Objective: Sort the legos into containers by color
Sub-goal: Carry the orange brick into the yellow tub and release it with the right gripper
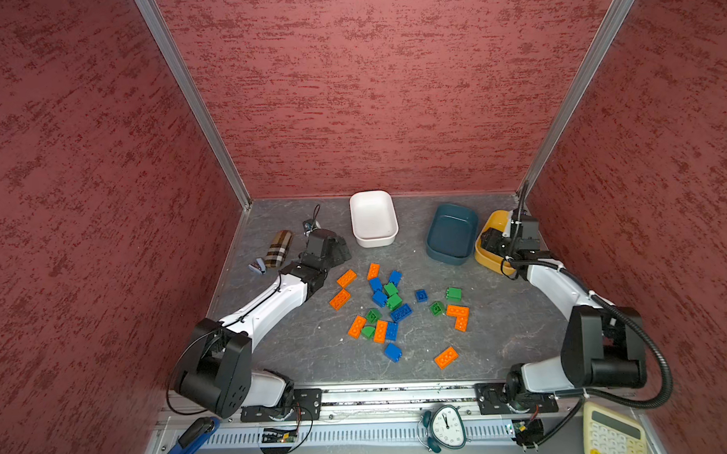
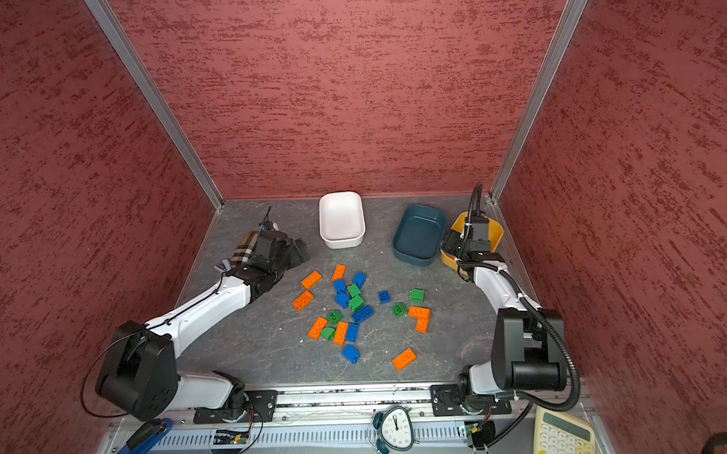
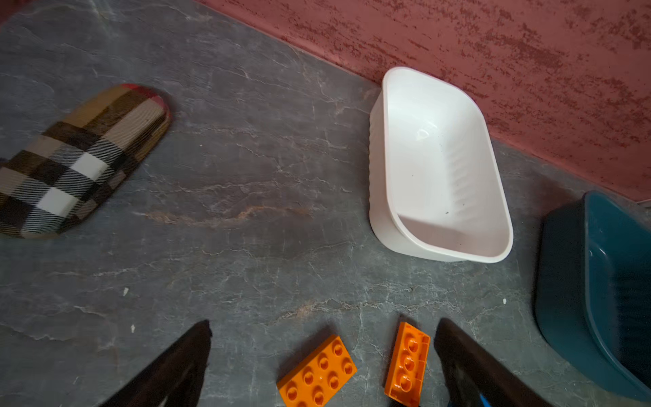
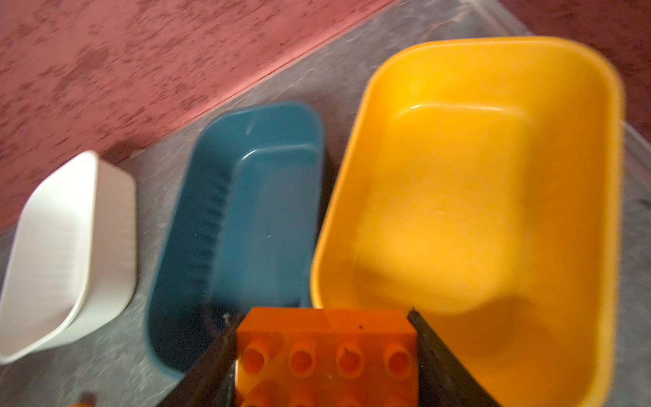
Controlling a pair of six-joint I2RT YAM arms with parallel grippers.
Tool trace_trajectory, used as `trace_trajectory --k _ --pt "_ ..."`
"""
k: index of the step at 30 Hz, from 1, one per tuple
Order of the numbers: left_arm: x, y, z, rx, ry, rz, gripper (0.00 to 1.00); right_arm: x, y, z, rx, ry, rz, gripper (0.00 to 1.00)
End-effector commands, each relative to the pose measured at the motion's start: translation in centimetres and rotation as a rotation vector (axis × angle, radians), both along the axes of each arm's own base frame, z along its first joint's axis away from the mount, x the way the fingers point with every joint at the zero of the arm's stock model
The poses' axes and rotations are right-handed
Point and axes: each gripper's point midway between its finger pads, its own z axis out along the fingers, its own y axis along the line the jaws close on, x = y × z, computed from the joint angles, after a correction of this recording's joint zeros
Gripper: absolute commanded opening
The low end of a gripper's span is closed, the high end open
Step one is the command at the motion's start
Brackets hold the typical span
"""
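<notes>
right jaws clamp an orange brick (image 4: 327, 352) above your yellow bowl (image 4: 581, 211), visible only by wrist view. left jaws gape empty.

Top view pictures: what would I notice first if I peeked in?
A bright jumble of orange, blue and green legos lies in the middle of the grey table. Behind it, along the red wall, stand a white bowl, a teal bowl and a yellow bowl, and all look empty. The right tool grips an orange brick at the yellow bowl's near rim.
</notes>
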Motion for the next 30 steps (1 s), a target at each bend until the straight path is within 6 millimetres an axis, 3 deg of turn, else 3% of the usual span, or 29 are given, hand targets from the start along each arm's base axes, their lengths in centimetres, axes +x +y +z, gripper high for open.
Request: trace_trajectory --k 1,5,10,13,16,20,25,30 --pt "-1.1 -2.0 -1.8 -0.001 0.126 -0.108 0.99 0.9 -3.4 -0.3 -0.011 0.013 -0.105 0.49" --pt "-1.7 -4.0 -3.3 0.036 0.220 -0.187 0.99 1.4 -5.8 -1.3 -0.078 0.068 -0.179 0.54" --pt "-2.1 -6.5 -4.5 0.076 0.296 -0.244 0.99 1.7 -7.2 -2.2 -0.133 0.150 -0.227 0.71" --pt "-2.1 -8.3 -5.4 0.093 0.341 -0.292 0.97 2.0 -5.8 -2.0 -0.081 0.141 -0.162 0.81" --pt "-1.8 -10.0 -6.5 0.112 0.392 -0.335 0.87 1.7 -4.5 -1.4 -0.040 0.122 -0.121 0.86" --pt "-1.4 -11.7 -8.1 0.151 0.460 -0.375 0.78 1.1 -3.4 0.8 -0.010 0.059 -0.103 0.96" --pt "-0.9 -12.7 -9.3 0.174 0.503 -0.376 0.79 -0.1 1.4 2.8 0.093 -0.013 0.037 0.99" --pt "-0.9 -13.5 -9.3 0.133 0.496 -0.374 0.87 -3.4 6.6 0.6 0.147 0.060 0.110 0.98"
